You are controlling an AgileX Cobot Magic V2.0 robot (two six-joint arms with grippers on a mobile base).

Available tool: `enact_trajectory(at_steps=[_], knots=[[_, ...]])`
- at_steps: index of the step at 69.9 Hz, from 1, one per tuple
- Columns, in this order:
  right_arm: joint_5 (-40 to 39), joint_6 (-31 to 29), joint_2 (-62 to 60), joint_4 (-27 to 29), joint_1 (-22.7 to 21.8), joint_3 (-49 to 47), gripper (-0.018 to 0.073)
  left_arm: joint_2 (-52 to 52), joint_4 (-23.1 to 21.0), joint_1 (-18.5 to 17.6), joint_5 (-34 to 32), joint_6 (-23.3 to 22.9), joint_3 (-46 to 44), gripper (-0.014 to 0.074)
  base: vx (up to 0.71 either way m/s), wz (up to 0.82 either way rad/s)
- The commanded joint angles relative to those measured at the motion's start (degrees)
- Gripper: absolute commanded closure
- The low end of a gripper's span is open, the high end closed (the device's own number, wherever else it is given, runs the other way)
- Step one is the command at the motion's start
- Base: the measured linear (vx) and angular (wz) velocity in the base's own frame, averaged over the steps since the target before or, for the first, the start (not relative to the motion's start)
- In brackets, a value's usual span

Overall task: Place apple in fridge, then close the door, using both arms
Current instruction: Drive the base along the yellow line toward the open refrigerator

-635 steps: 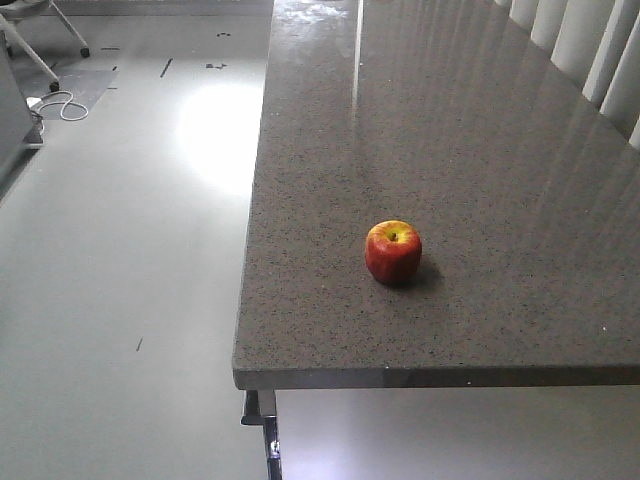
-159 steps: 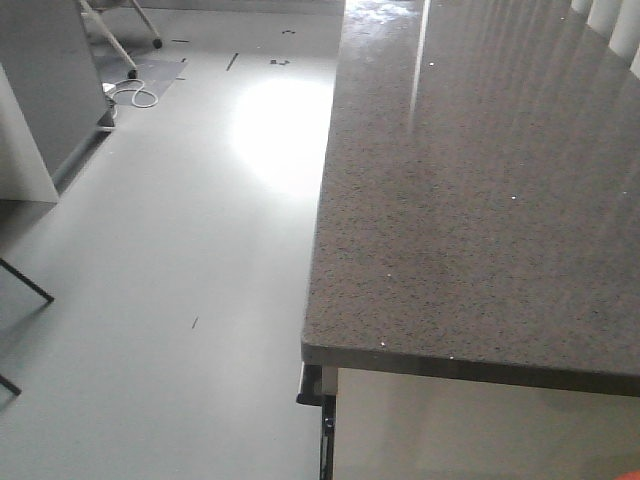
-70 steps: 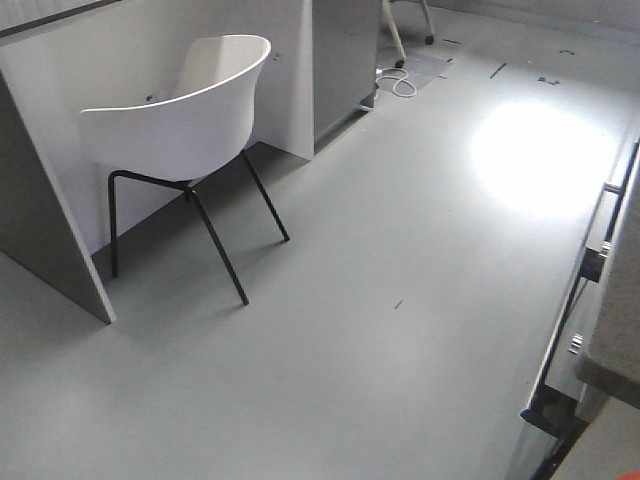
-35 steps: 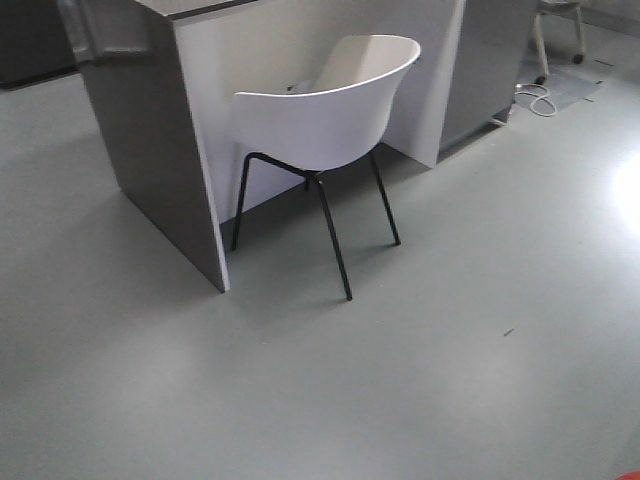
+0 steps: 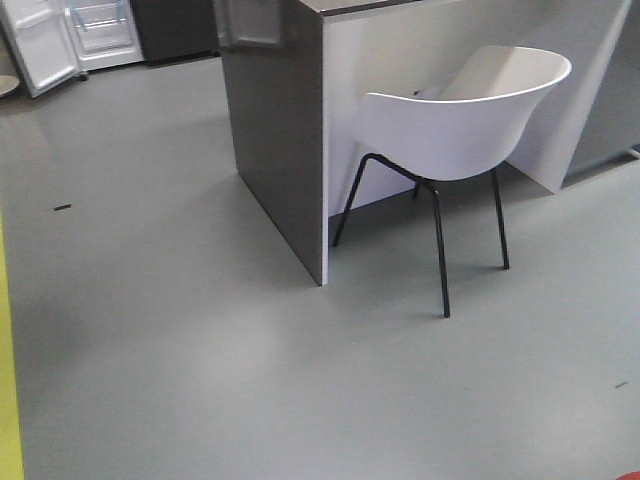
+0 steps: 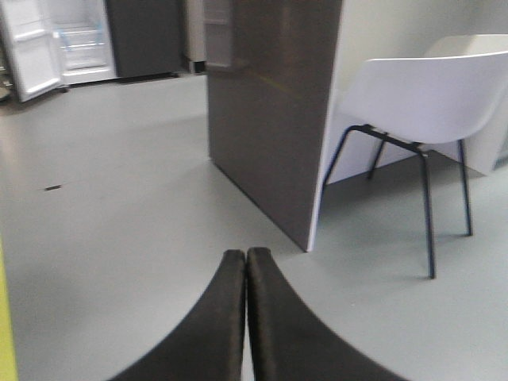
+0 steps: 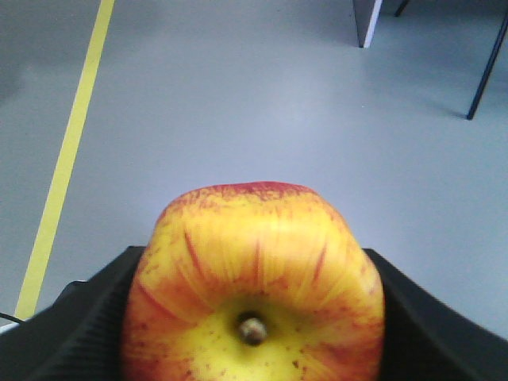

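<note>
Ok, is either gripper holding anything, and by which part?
The right gripper holds the apple by its opposite sides, stem facing the wrist. The left gripper is shut, empty.

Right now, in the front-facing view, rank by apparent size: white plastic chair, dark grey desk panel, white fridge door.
Largest: white plastic chair and dark grey desk panel, too alike to rank.
Smallest: white fridge door, though farthest.

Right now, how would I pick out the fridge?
Look past the tall dark grey desk side panel to the far left. There, beside a dark closed unit, stands the fridge: the only thing open, its white-lined door swung out, pale shelves showing.
</note>
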Motion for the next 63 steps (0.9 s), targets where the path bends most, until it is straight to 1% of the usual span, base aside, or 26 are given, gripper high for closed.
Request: enact_trajectory(at_steps=[1,23,63], knots=[[-3.5,-0.2,0.5,0.5,-0.1,-1.5,0.0179,-0.3,0.0,-0.2,-3.6,-0.5,-1.8,0.0603,0.03,0.47],[-3.5,-0.2,0.5,0.5,-0.1,-1.5,0.0179,-0.3,0.0,-0.2,-3.6,-0.5,-1.8,0.0603,0.06,0.44],[-3.6,-0.2,0.5,0.5,-0.1,-1.5,0.0179,-0.3,0.0,-0.2,-3.6,-0.5,-1.8,0.0603,0.10,0.34]])
